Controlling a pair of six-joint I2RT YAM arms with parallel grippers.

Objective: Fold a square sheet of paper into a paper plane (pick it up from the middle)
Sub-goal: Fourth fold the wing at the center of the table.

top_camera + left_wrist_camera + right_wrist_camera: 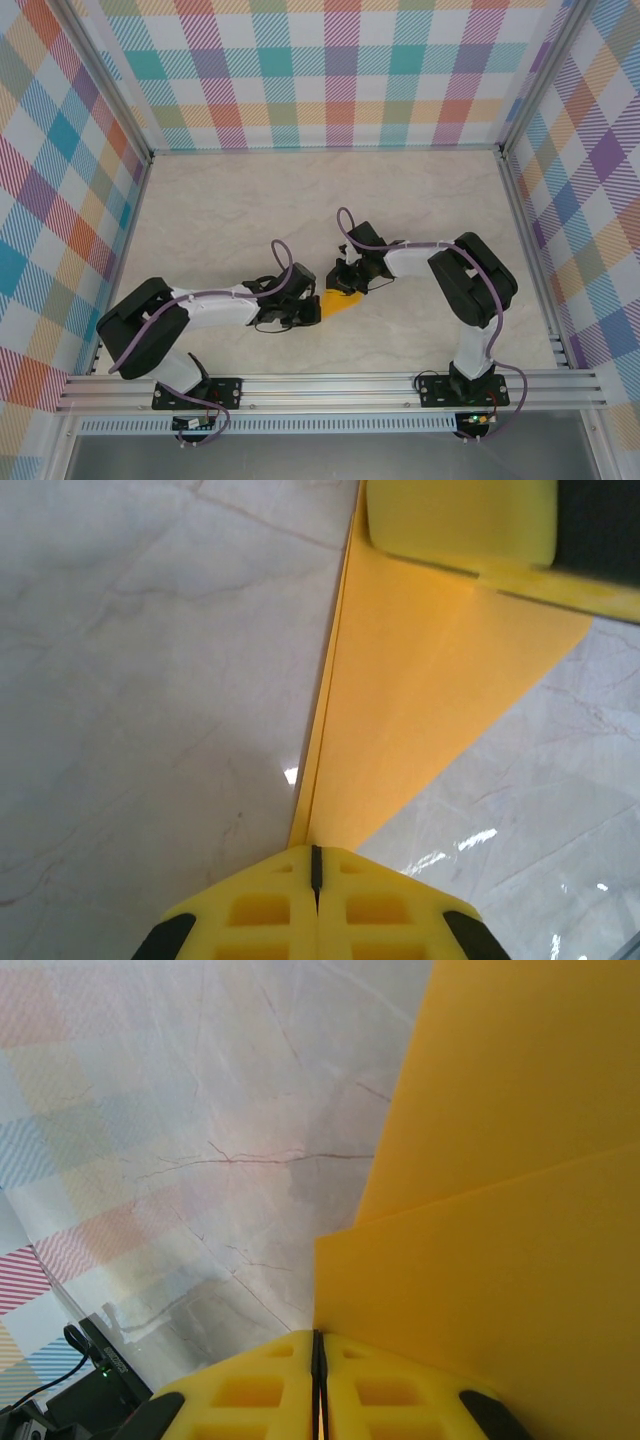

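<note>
Orange paper wedge (340, 303) at near-middle of marble bench (300, 200), held between the two arms. Left fingers (335, 875) closed, pinching narrow tip, long folded edge running straight out from fingertip seam. Right fingers (340, 1360) nearly closed, gripping wider end where two overlapping layers show; cannot tell whether wedge touches bench or hangs just above.

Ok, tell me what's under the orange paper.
The marble table shows around the orange paper, so it likely continues beneath. The spot right under the folded sheet is covered. The left gripper and right gripper pinch its edges.
</note>
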